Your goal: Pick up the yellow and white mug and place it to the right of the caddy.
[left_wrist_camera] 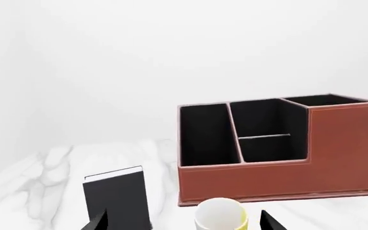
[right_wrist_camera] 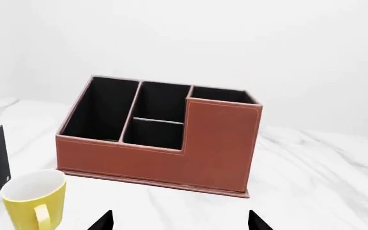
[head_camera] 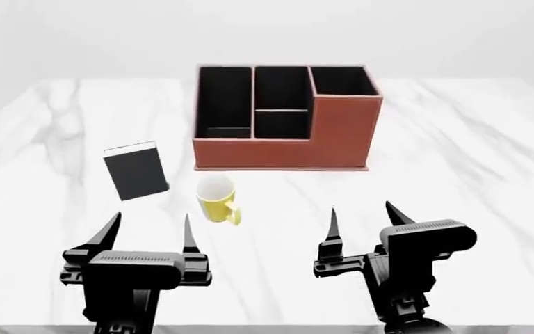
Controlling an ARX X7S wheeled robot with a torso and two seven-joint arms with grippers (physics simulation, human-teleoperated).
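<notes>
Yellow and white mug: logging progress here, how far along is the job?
Nothing is done yet. The yellow and white mug stands in front of the caddy, untouched. Both the left end effector and right end effector are open and empty. Grasping, lifting and placing remain.

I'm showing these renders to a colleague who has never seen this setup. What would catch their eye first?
Most likely the caddy, a big reddish-brown box with black compartments, standing mid-table toward the far side. Next the yellow and white mug, upright just in front of the caddy's left end, beside a dark book-like block. Nearest the camera, the left gripper and right gripper hover open and empty.
</notes>
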